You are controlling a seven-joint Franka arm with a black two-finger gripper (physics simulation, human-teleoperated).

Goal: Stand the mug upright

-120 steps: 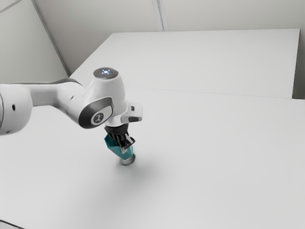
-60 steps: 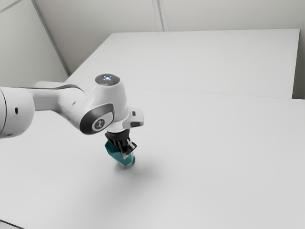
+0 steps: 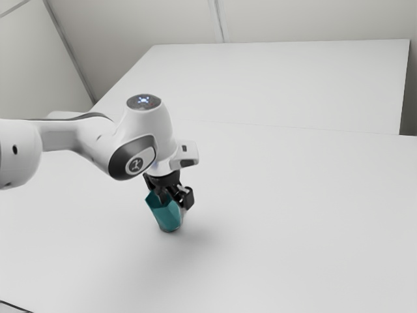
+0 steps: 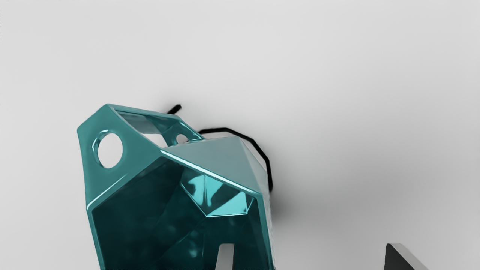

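- Leaning in the exterior view, the mug [image 3: 165,214] has its mouth upward, tipped toward the exterior view's left; if its base is not flat on the bench [image 3: 293,208], I judge it could fall onto its side.
- In this same view, the mug lies directly below the gripper [image 3: 176,197], rim close to it; whether the base sits flat, I cannot tell.
- In the wrist view, one finger [image 4: 225,258] seems to reach into the mouth; a sideways motion could push the inner wall and topple the mug.
- The other finger [image 4: 403,258] is outside, well apart from the wall: the gripper is spread and pinches nothing, so a leaning mug may lack firm support.
- The handle [image 4: 135,153] lies outside the fingers' gap.
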